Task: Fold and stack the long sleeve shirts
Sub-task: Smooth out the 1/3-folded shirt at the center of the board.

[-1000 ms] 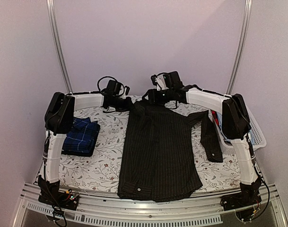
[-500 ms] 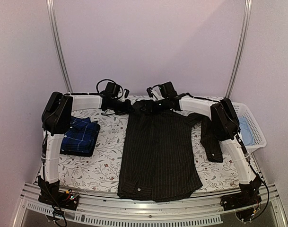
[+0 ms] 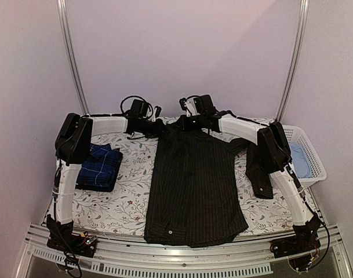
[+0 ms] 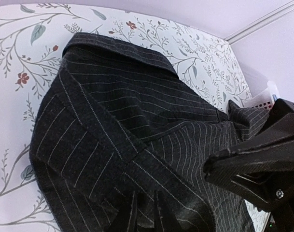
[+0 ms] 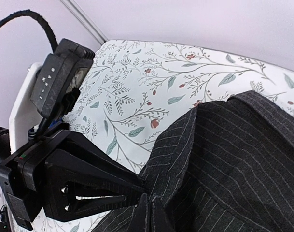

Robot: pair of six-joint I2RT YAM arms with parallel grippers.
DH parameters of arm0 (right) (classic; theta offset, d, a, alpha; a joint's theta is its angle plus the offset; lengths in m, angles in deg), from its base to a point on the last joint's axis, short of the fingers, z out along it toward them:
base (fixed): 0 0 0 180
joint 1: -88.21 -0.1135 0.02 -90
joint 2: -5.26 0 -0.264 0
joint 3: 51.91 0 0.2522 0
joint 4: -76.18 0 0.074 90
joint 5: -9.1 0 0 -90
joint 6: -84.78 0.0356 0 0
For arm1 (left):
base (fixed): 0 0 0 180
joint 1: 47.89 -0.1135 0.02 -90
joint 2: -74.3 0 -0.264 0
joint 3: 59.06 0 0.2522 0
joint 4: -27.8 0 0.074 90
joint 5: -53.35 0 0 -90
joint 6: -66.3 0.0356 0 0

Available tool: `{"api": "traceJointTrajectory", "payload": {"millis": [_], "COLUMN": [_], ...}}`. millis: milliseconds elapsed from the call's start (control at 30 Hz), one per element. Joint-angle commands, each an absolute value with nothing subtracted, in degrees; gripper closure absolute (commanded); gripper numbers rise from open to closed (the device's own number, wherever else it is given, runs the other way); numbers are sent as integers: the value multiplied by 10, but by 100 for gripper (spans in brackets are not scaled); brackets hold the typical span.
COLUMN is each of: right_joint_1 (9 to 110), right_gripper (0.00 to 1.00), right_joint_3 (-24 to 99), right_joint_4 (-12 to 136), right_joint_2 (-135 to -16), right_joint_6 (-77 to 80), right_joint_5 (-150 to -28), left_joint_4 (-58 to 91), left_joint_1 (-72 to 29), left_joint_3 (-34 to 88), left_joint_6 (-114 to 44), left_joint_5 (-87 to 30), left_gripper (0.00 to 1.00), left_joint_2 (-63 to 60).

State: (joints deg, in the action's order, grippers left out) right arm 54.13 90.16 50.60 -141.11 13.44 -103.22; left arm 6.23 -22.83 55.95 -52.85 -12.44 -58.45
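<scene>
we see our left gripper (image 4: 146,215) and right gripper (image 5: 147,212) each pinched narrow on the collar end of the black pinstriped shirt (image 3: 193,185), spread flat mid-table (image 3: 130,202), navy checked shirt (image 3: 98,168) folded at left

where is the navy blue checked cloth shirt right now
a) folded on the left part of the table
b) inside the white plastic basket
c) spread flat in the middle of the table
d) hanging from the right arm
A: the navy blue checked cloth shirt lies folded on the floral table cover, left of the spread-out black pinstriped cloth shirt.
</scene>
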Motion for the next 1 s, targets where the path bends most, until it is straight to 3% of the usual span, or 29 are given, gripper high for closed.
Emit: {"api": "traceJointTrajectory", "payload": {"millis": [0,100,233,433,533,800,967], "right_joint_1": [544,543,544,544,544,553,553], "right_gripper": [100,97,75,58,55,49,47], "right_joint_3": [920,927,921,872,837,693,631], "right_joint_4": [534,530,496,461,441,430,429], "right_joint_2": [-1428,-1429,-1411,-1353,-1319,-1223,-1196], "right_joint_6": [92,86,72,56,52,92,120], "right_joint_5": [-963,-950,-938,-935,-930,-882,-897], "left_joint_4": [95,102,111,71,58,-157,-218], "left_joint_1": [-226,-226,-229,-240,-240,-199,-162], "left_joint_3": [603,627,646,742,745,812,840], "left_joint_6": [-550,-562,-567,-561,-548,-470,-462], "left_joint_5": [-88,-78,-83,-55,-72,-283,-364], "left_gripper": [86,86,77,71,66,56,51], "left_joint_2": [-644,-667,-678,-725,-702,-680,-688]}}
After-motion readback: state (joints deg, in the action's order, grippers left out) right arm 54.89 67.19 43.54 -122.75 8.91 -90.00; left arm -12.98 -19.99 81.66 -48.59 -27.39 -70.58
